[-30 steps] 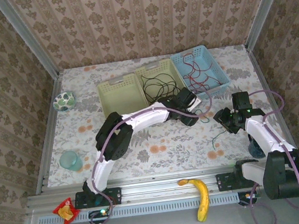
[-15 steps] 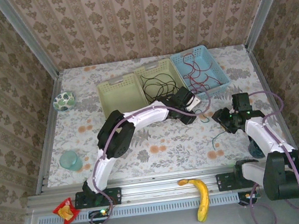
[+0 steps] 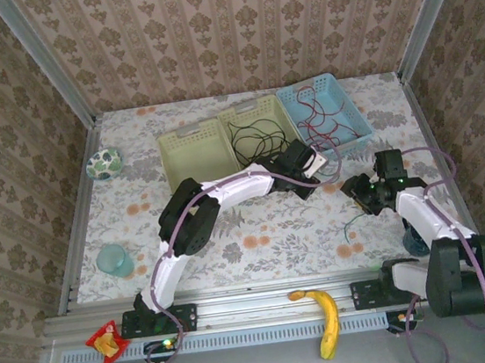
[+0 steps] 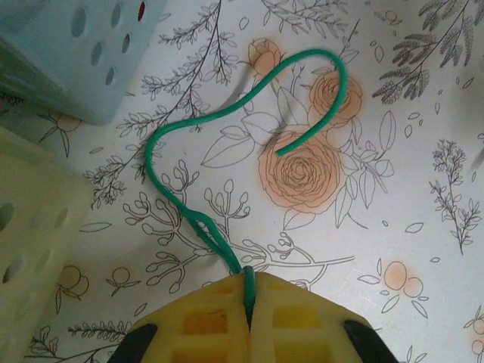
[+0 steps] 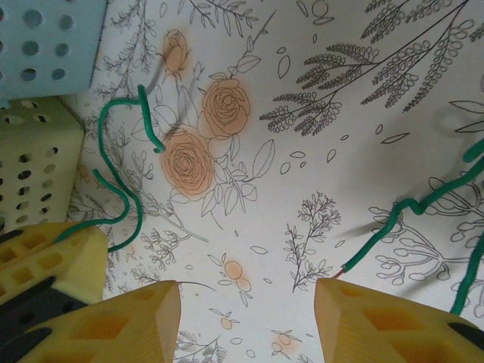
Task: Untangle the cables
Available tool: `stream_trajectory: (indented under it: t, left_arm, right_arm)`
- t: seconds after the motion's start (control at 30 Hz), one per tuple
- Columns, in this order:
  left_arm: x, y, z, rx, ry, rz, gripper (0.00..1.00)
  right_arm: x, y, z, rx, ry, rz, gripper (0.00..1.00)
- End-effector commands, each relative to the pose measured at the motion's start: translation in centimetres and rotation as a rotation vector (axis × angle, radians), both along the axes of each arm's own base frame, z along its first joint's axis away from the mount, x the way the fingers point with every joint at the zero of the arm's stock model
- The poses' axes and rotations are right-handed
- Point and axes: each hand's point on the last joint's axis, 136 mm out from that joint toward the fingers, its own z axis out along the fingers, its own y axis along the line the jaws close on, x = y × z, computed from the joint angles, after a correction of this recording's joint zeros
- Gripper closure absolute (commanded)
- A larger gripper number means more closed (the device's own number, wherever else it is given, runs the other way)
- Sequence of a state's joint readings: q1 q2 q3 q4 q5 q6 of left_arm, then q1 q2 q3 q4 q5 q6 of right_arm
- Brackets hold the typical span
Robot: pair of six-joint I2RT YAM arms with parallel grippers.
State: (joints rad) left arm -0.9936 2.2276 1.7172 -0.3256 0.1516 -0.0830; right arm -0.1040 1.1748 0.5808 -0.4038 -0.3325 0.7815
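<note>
Pads (image 4: 204, 325) of left gripper (image 4: 248, 291) pinch green cable (image 4: 325, 52); right gripper (image 5: 243, 286), spread, has edged nearer.

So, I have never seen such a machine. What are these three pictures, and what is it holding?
These are two white robot arms, left and right, bolted to a table edge. One picture looks down from above; the other two come from cameras on the wrists. On the table stand three baskets: the middle one holds a black cable, the blue one a red cable. The left arm's fingers are shut on a green cable that loops over the table. The right arm's fingers are open, holding nothing.
</note>
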Motion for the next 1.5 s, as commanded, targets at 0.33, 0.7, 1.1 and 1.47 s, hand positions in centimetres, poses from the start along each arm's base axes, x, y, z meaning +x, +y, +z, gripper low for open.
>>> stream_trajectory:
  t: [0.33, 0.7, 1.1, 1.47]
  left_arm:
    - [-4.5, 1.5, 6.4, -0.109, 0.012, -0.096, 1.00]
    - [-6.9, 2.0, 8.6, -0.139, 0.040, -0.161, 1.00]
    - [-2.2, 5.3, 12.4, -0.282, -0.033, 0.066, 1.00]
    - [6.6, 13.3, 16.9, -0.538, -0.112, 0.523, 1.00]
  right_arm:
    - [3.5, 3.8, 2.7, 0.027, -0.144, 0.162, 0.50]
    - [4.9, 2.2, 2.1, -0.086, -0.130, 0.140, 0.84]
    - [3.5, 0.2, 0.9, -0.165, -0.089, 0.052, 1.00]
    - [4.3, 4.4, 5.0, -0.003, -0.274, 0.204, 0.48]
